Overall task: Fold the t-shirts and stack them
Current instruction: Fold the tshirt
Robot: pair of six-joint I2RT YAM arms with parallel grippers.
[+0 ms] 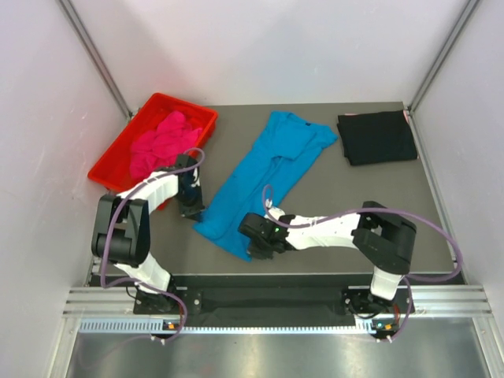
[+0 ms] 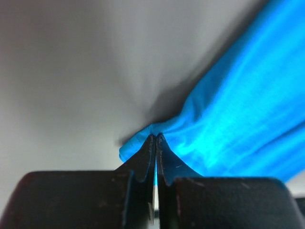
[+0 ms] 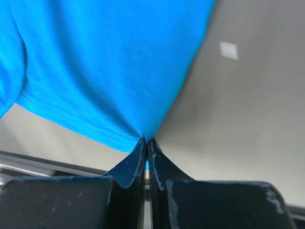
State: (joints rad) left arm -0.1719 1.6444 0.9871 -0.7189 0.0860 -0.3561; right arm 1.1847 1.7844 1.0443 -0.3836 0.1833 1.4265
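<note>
The blue shirt [image 1: 268, 165] lies long and rumpled, both jaws clamped on its near hem; only the wrist views show the pinched cloth.

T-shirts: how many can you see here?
3. The blue shirt lies spread mid-table; the black shirt sits folded at the far right corner; the pink shirt is bunched in the red tray, far left. Others could hide beneath it.

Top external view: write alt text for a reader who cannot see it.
Two robot arms pinch the near hem of a turquoise t-shirt lying diagonally on a table, the left hand at one corner, the right hand at the other. A folded black t-shirt lies far right; a crumpled pink t-shirt sits in a red tray far left.
</note>
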